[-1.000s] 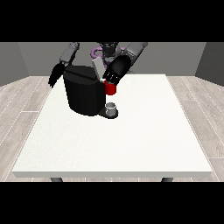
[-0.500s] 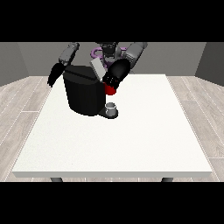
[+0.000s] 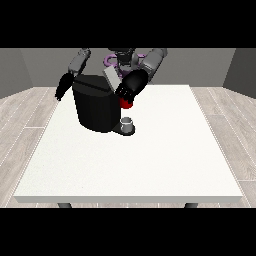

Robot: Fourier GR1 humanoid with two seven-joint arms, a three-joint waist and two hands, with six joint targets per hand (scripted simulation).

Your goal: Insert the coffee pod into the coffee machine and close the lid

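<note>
The black coffee machine (image 3: 99, 109) stands on the far left part of the white table (image 3: 150, 160). A grey flap, its lid (image 3: 112, 78), sticks up at an angle from the machine's top. The hand at the view's right (image 3: 132, 85) is at the machine's upper front corner, just beside the lid and right above a red thing at the machine (image 3: 126, 103). A small grey thing (image 3: 127, 122) sits on the machine's base at the front; I cannot tell whether it is the pod. The hand at the view's left (image 3: 62, 89) hangs beside the machine's far side, fingers straight, holding nothing.
The robot's torso (image 3: 122, 57) is behind the machine at the table's far edge. The white tabletop stretches towards the camera and to the right of the machine.
The hand at the view's right has shifted slightly at the machine's upper front corner. The other hand has barely moved.
</note>
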